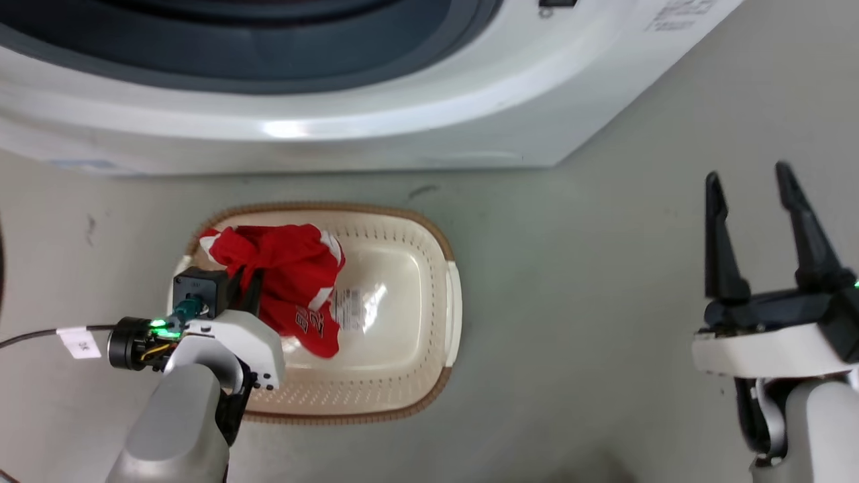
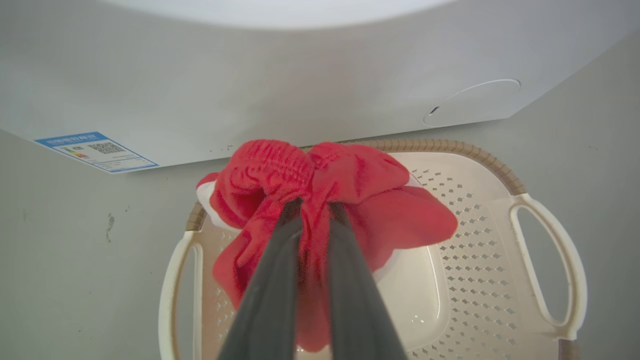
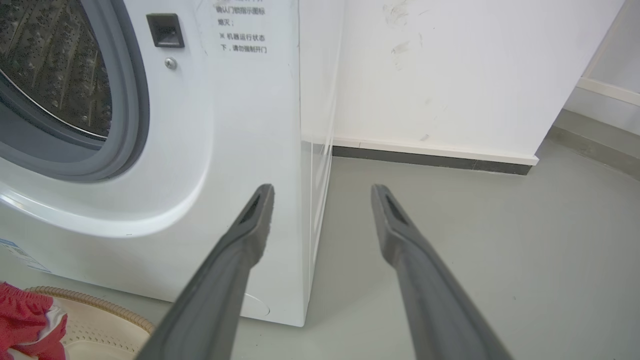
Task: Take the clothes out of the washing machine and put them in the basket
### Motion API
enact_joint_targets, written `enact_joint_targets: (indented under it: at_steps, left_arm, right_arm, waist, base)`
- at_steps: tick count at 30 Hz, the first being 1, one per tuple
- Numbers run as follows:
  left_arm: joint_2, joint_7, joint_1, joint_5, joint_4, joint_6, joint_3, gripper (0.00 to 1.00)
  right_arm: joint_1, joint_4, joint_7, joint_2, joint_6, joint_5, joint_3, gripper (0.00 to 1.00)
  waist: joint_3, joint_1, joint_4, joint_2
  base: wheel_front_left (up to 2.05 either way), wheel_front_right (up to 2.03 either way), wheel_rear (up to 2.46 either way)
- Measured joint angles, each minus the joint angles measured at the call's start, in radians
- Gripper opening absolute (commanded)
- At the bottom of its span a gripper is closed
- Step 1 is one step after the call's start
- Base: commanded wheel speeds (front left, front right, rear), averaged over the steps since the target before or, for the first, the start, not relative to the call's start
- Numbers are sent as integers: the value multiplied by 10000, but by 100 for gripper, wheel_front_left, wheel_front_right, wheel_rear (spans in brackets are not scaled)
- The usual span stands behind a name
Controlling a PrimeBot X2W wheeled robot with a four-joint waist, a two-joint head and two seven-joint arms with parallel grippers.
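Left hand (image 2: 310, 206) pinches red clothes (image 1: 295, 268) over basket (image 1: 436, 268), before washing machine (image 1: 402, 114); right hand (image 1: 748, 172) spread wide, empty, well apart.

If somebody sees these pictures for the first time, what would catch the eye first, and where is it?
The bright red clothes stand out first, pinched by the left gripper over the left part of the cream basket. Behind the basket rises the big white washing machine. To the right, the right gripper is open and holds nothing.
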Motion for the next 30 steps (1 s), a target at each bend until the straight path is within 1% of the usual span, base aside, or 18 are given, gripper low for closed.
enact_joint_targets:
  at_steps: [7,11,17,21,22,23,27,30]
  left_arm:
    - [-117,0,-1114,328,1787,52,82,0]
    - [-320,0,-1677,374,2537,58,102,0]
    - [-483,0,-2357,380,3007,316,278,0]
    - [-531,0,-2480,487,3022,447,341,0]
    - [-541,0,-2479,477,3041,451,389,62]
    - [-537,0,-2479,481,3003,472,422,100]
    - [-577,-2,-2349,537,2709,537,554,100]
    - [-579,0,-1957,598,2591,527,635,100]
  right_arm:
    - [-493,-499,0,4,0,-73,-334,100]
    - [-546,-736,0,4,2,-81,-548,100]
    - [-559,-949,0,4,2,-111,-598,100]
    - [-559,-966,0,4,2,-205,-545,100]
    - [-559,-951,0,6,2,-238,-541,100]
    - [-559,-924,0,4,2,-280,-548,100]
    - [-567,-759,0,4,2,-349,-621,100]
    - [-610,-554,0,6,2,-355,-579,100]
  waist:
    - [1572,1,-222,0]
    - [2335,1,-331,0]
    - [3183,1,-370,0]
    - [3426,1,-314,0]
    - [3416,0,-300,0]
    - [3387,0,-290,0]
    - [3108,0,-248,0]
    - [2745,0,-226,0]
  base:
    - [0,0,0]
    - [0,0,0]
    - [0,0,0]
    - [0,0,0]
    - [0,0,0]
    - [0,0,0]
    - [0,0,0]
    - [0,0,0]
